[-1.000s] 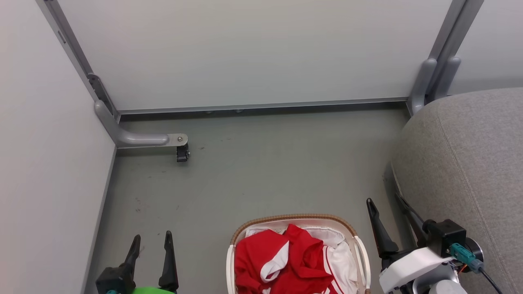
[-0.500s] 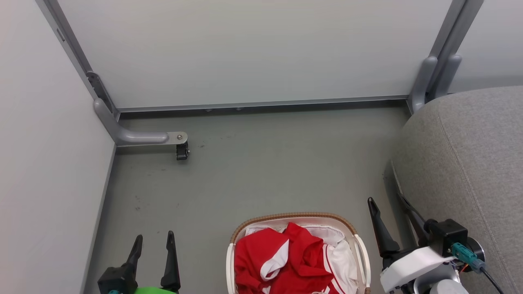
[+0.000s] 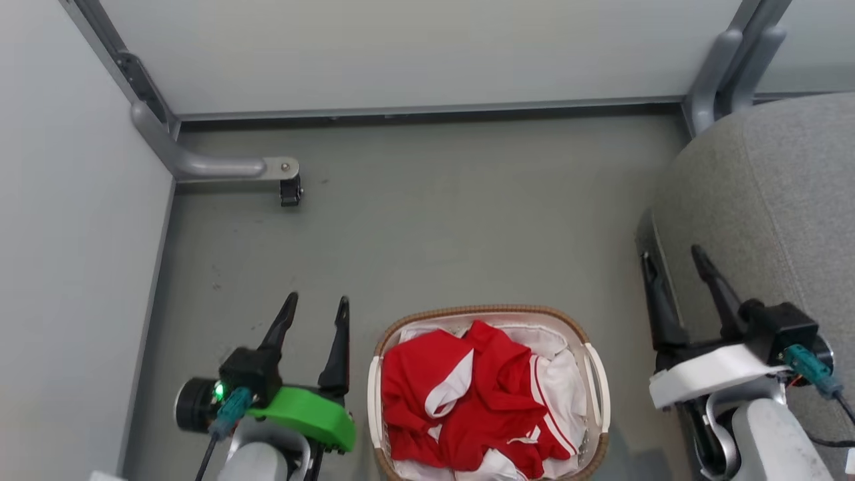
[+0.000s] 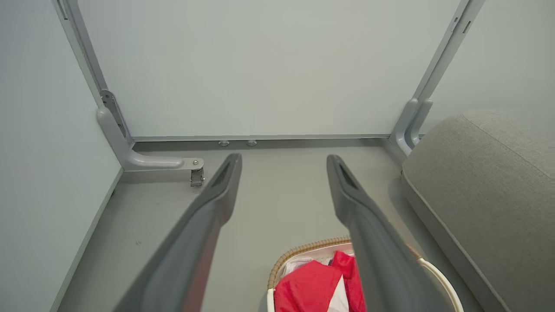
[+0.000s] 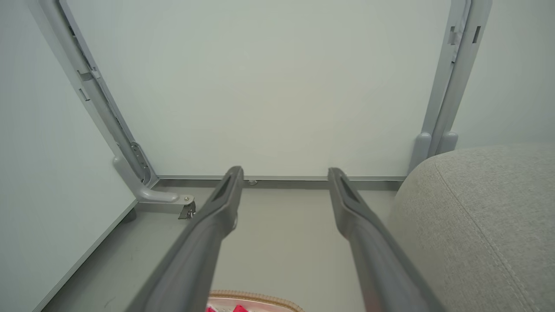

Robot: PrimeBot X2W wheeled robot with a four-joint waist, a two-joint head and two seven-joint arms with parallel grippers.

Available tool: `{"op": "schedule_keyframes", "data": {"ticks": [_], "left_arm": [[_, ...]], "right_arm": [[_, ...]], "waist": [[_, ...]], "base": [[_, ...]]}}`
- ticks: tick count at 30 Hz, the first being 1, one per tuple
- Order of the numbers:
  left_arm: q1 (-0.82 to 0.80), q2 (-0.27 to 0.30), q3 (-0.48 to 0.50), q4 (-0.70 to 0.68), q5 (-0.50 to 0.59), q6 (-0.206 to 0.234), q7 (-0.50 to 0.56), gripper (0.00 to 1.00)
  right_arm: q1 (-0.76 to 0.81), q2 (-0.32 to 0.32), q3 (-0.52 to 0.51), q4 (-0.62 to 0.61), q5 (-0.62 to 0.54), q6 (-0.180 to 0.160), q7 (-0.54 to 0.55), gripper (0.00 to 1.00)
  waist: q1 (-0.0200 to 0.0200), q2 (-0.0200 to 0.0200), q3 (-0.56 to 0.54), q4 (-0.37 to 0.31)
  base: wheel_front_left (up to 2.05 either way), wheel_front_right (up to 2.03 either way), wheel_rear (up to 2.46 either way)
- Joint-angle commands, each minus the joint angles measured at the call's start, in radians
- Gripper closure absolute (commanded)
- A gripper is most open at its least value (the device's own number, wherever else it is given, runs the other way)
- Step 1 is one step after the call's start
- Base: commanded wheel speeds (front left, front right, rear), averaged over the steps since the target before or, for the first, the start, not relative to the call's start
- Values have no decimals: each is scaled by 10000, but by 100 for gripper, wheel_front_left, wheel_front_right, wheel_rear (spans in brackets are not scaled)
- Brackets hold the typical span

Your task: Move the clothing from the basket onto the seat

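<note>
Plainly, the red clothing [image 3: 467, 394], striped and trimmed in white, is seen heaped inside the oval laundry basket [image 3: 481, 312], which is set on the grey floor [image 3: 434, 234] at the bottom centre of the head view. All of the red fabric in view is contained within the basket's brown woven rim. A white liner [image 3: 568, 381] is exposed beside the garments, on the side nearer the seat [image 3: 768, 200]. That seat, a large grey upholstered cushion crossed by a stitched seam, is found to the robot's right of the basket, with a strip of floor between the two.

The left gripper [image 3: 318, 299] is held just beside the basket's left side, above the floor, its two dark fingers spread wide and empty. The right gripper [image 3: 671, 254] is held on the opposite side, near the seat's edge, likewise spread wide and empty. Whether the cushion is touched by it cannot be told.

Farther out, the floor is enclosed by pale partition panels [image 3: 401, 53] set in a grey metal frame [image 3: 200, 164]. A small caster [image 3: 290, 190] is carried under the frame's foot at the far left corner.
</note>
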Motion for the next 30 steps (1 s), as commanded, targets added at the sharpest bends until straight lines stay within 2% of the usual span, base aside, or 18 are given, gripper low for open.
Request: {"op": "schedule_keyframes", "data": {"ticks": [1,9,16,21,30], "left_arm": [[-488,58,-210,129,12,-77,-2,0],[-2859,60,-1901,1575,-343,-313,-1,0],[-4609,64,-3498,3186,-173,-415,-2,0],[-5454,66,-4608,4367,-18,-454,-1,0],[-6298,64,-6627,6042,-218,-497,181,0]], "right_arm": [[-296,-48,-146,-100,-83,0,-33,0],[-1653,-48,-864,-441,-207,-1,-33,0],[-2659,-43,-1165,-651,-12,-1,-33,0],[-3164,-43,-1129,-879,139,-1,-33,0],[-3461,-39,-945,-1039,570,-3,-33,0]], "waist": [[0,78,1175,88],[0,78,3622,-8],[0,78,5399,-258],[0,78,6257,-491],[0,78,6940,-937]], "base": [[0,0,0],[0,0,0],[0,0,0],[0,0,0],[0,0,0]]}}
